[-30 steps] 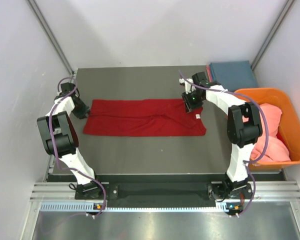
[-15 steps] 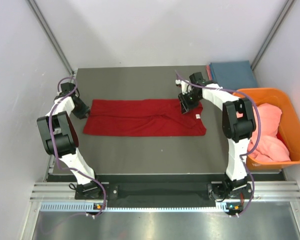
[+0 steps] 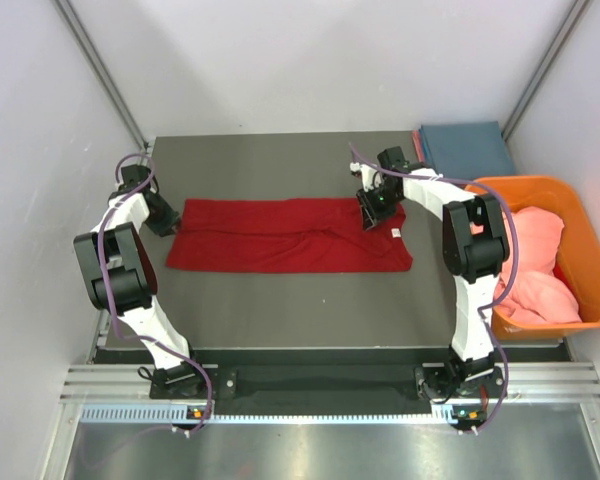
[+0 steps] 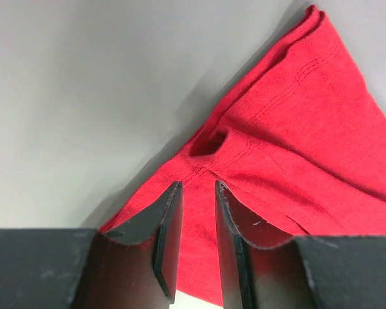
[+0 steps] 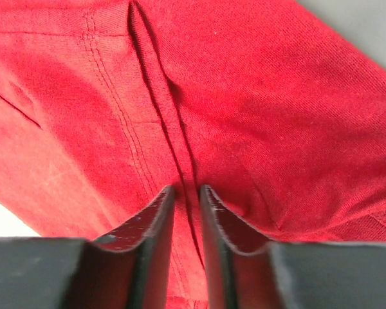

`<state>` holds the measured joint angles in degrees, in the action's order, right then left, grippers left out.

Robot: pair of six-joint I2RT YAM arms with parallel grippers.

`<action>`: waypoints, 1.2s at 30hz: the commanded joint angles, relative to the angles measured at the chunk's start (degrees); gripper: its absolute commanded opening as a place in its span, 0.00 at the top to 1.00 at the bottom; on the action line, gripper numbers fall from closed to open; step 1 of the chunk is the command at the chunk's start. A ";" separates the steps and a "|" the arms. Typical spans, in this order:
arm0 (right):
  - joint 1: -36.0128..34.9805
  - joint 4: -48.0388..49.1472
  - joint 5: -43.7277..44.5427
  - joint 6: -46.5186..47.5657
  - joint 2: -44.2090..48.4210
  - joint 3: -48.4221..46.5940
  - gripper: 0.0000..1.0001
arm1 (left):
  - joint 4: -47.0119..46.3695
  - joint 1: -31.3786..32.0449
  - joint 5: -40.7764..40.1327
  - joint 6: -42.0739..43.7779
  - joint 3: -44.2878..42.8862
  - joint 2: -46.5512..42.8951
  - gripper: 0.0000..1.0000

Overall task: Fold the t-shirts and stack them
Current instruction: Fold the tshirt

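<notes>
Left wrist: red t-shirt edge below the open, empty left end effector.

A: Where are the arms?

B: The left arm rises from its base, folds at the elbow and reaches away along the left side, wrist tipped down. The right arm does likewise, but its forearm swings inward to the left.

A: And the hands?

B: The left hand points down, fingers nearly together, hovering empty over the shirt's edge. The right hand points down too, with a narrow slit between its fingers, nipping a ridge of cloth.
</notes>
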<state>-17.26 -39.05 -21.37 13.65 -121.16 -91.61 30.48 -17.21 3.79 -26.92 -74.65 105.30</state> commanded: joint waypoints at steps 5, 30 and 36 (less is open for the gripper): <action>-0.94 0.02 -3.41 0.94 1.19 -1.20 0.99 | -2.88 -0.45 1.74 -0.50 -0.93 0.52 0.68; -0.94 0.20 -4.39 -1.08 2.87 -1.37 0.85 | -3.23 -0.45 2.01 -1.12 -0.23 0.52 0.68; -0.94 0.02 -3.16 -0.91 1.99 -1.64 0.97 | -3.58 -0.45 2.18 -1.30 0.47 0.09 0.68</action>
<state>-17.47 -39.05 -24.05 12.45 -120.77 -91.61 29.45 -17.26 5.32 -27.62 -74.63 106.37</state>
